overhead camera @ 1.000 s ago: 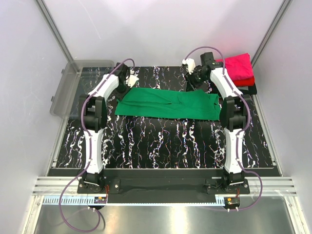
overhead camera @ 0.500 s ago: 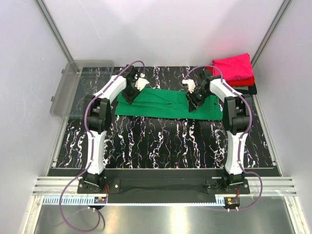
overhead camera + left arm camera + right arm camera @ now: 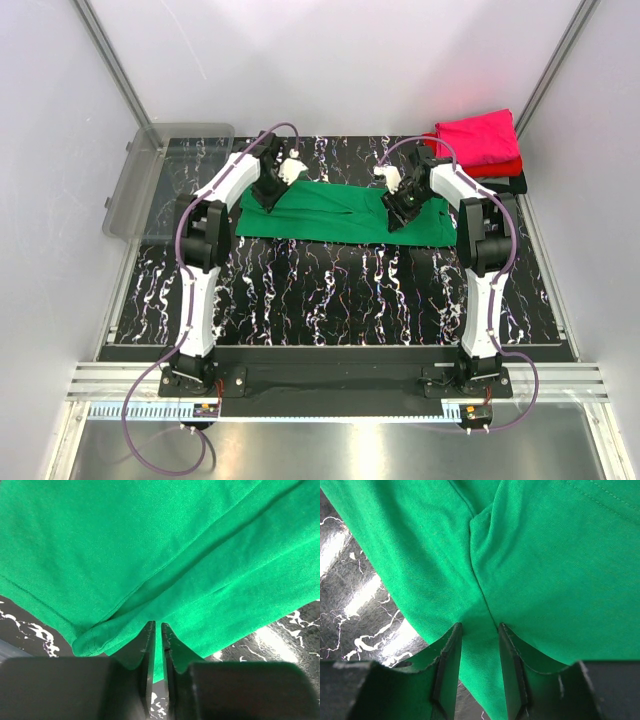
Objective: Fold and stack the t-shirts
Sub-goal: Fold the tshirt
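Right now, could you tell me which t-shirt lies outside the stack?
The green t-shirt, spread flat mid-table; the others sit folded in the stack at far right.

A robotics lab test cell: plain white panel walls [image 3: 330,60] framed by bare aluminium posts [image 3: 110,62]; a black, white-veined tabletop [image 3: 330,290]; a slotted aluminium rail [image 3: 110,381] at the near edge carrying two white-and-black robot arms [image 3: 192,300]; loose purple cables [image 3: 123,420] trailing below.

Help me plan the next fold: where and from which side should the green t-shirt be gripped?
Probably its far long edge, near each end, from above: the green t-shirt lies flat as a wide strip, so only edges can be pinched.
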`<action>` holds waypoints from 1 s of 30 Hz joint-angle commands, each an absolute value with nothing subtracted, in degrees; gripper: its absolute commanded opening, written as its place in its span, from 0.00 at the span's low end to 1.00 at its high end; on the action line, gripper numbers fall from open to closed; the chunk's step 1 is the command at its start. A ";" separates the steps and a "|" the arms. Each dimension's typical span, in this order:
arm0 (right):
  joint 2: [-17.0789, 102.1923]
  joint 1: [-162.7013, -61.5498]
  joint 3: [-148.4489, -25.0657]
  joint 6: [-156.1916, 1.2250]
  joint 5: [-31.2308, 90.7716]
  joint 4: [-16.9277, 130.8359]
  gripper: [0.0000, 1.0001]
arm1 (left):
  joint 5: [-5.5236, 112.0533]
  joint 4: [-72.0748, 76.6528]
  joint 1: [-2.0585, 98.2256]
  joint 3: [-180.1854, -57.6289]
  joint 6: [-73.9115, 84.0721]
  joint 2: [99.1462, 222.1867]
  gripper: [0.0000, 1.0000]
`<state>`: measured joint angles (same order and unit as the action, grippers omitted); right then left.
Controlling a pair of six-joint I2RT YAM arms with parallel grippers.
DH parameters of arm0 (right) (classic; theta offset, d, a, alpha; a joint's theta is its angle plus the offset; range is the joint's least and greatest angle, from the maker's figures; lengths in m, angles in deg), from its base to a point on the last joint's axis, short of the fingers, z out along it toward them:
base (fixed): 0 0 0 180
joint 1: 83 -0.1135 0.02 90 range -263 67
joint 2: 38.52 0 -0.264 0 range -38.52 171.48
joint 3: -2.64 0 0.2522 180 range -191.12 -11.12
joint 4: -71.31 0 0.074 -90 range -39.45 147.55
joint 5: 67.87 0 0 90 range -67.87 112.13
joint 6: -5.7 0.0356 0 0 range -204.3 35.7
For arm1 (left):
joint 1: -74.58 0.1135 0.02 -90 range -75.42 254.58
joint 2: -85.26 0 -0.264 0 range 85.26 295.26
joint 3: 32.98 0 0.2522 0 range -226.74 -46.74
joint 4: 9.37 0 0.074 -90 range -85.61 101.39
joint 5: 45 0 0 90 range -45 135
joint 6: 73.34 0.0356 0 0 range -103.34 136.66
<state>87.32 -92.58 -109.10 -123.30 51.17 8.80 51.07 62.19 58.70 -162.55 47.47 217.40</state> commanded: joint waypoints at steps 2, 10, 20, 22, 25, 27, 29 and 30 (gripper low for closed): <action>84.43 -92.40 -109.03 -123.58 49.82 10.17 0.42 | 54.05 63.63 58.85 -162.86 48.30 215.96 0.10; 85.75 -92.40 -110.53 -122.97 49.38 10.26 0.42 | 55.20 63.54 58.76 -162.75 46.98 217.97 0.10; 85.40 -92.40 -110.18 -122.97 48.85 10.26 0.42 | 52.48 63.54 58.76 -172.76 47.42 224.39 0.11; 85.49 -92.40 -110.44 -122.97 48.67 10.26 0.42 | 51.43 63.19 58.85 -174.08 47.69 225.97 0.13; 85.58 -92.40 -110.79 -122.79 48.50 10.35 0.42 | 49.93 61.71 58.94 -176.90 46.90 227.11 0.20; 85.49 -92.40 -110.79 -122.71 48.50 10.35 0.42 | 49.31 61.08 58.94 -178.57 46.54 227.03 0.27; 85.23 -92.49 -110.53 -122.79 48.41 10.44 0.42 | 48.70 60.56 58.94 -177.79 46.37 225.10 0.29; 85.05 -92.40 -110.44 -122.79 48.41 10.44 0.42 | 48.61 60.47 59.03 -176.83 46.37 222.57 0.30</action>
